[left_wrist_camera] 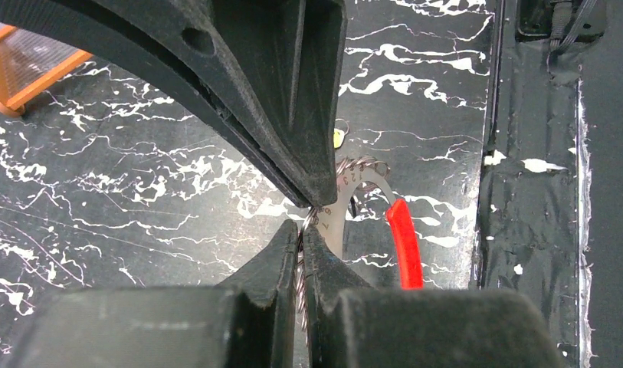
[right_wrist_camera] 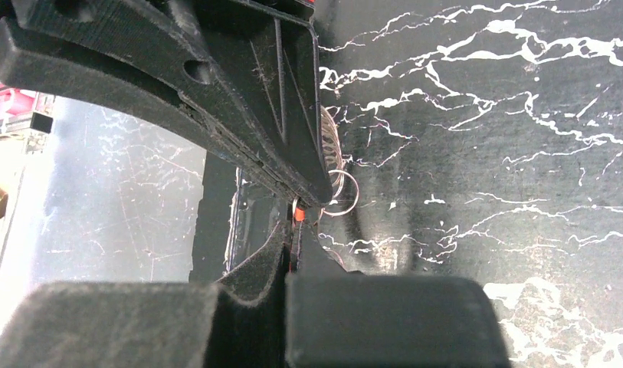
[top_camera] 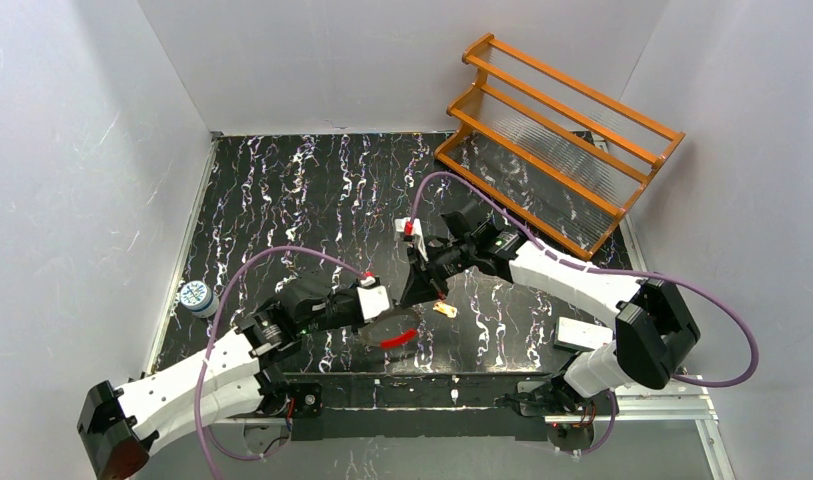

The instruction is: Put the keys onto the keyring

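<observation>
Twisted silver wire of the keyring (left_wrist_camera: 300, 268) is pinched between the closed fingertips of the left end effector (left_wrist_camera: 303, 218). Its red section (left_wrist_camera: 405, 245) curves just right of those tips, above the black marbled counter (top_camera: 312, 200). The gold key (top_camera: 444, 310) lies on the counter just beside the right end effector (right_wrist_camera: 296, 208), which is clamped shut on a small red piece (right_wrist_camera: 296, 218). More twisted wire shows just behind its tips.

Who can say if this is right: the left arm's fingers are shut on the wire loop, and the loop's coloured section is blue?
One thing is wrong. The coloured section of the wire loop is red, not blue, as the left wrist view shows. The rest stands: the left fingers are shut on the loop's wire.
</observation>
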You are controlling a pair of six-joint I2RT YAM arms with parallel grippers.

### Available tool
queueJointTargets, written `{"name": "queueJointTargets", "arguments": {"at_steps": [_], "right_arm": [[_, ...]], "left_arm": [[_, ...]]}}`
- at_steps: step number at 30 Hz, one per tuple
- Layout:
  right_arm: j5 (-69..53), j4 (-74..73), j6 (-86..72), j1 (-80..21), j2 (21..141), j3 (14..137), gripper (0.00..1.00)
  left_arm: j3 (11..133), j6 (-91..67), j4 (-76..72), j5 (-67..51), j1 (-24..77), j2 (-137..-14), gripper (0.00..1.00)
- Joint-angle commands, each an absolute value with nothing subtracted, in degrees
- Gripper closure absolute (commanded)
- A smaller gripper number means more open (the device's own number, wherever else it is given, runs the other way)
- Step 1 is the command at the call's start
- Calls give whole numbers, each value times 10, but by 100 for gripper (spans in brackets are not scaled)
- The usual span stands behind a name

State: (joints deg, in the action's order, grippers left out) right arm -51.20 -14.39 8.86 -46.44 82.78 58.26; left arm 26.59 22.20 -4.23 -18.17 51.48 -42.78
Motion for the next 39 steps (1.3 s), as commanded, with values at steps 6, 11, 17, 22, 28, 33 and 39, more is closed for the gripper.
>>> {"name": "queueJointTargets", "arguments": {"at_steps": [6, 11, 17, 22, 28, 33, 39], "right_arm": [[-514, -131, 85, -467, 801, 570, 99], [-503, -129, 83, -466, 792, 566, 99], [-507, -124, 81, -467, 789, 564, 99], [-509, -125, 78, -467, 786, 572, 99], [-515, -124, 66, -467, 786, 584, 99], [-512, -121, 49, -466, 784, 592, 99], [-512, -119, 43, -467, 781, 598, 99]], "left_arm": [[247, 202, -51, -151, 516, -395, 100], [240, 189, -53, -132, 517, -381, 100], [217, 164, -76, -114, 516, -340, 100], [215, 166, -55, -98, 516, -318, 100], [224, 190, -40, -106, 516, -300, 98], [237, 201, -37, -120, 516, -298, 61], [250, 187, -70, -137, 516, -308, 49]]}}
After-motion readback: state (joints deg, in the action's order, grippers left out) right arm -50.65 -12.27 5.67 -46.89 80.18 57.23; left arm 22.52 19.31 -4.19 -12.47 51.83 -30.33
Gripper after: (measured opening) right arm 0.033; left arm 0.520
